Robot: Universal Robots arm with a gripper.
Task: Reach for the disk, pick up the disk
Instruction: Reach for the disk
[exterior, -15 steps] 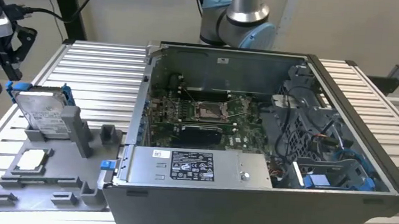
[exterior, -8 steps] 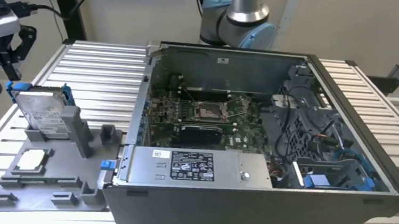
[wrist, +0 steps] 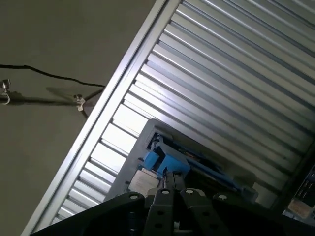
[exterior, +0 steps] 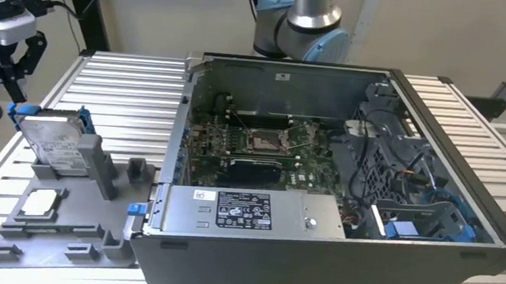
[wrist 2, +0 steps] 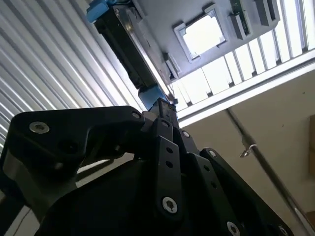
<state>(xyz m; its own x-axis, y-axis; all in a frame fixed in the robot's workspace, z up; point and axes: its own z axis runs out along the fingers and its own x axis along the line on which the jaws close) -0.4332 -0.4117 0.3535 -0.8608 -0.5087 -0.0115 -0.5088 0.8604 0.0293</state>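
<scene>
**Gripper.** I am watching the black linkage gripper hanging at the upper left of the exterior view, directly over the disk. In both wrist views its tip is meeting the blue plastic at the disk's top corner. I cannot tell whether the jaws are clamping that frame or only touching it, because the linkage is hiding the contact.

**Task item.** The disk, a flat rectangular silver-metal hard drive with a white label and a bright blue plastic frame, is standing on edge at the exterior view's left. It is leaning slightly against a grey upright post. I judge it is being kept upright so that its top edge is open to a grasp from above (a flat drive would offer no such edge). The second wrist view is showing it edge-on and the first wrist view its blue corner. It is not yet lifted.

**Containers.**
- The grey moulded fixture tray is sitting on the slatted aluminium table. It is holding the disk in a slot and a small square silver-white chip flat in a recess at lower left.
- The open dark-grey computer case is lying just beside the tray, filling the centre and right of the view. It is holding a green motherboard, a silver box with a black-and-white sticker along its near wall, and blue plastic parts in the bay at lower right.
</scene>
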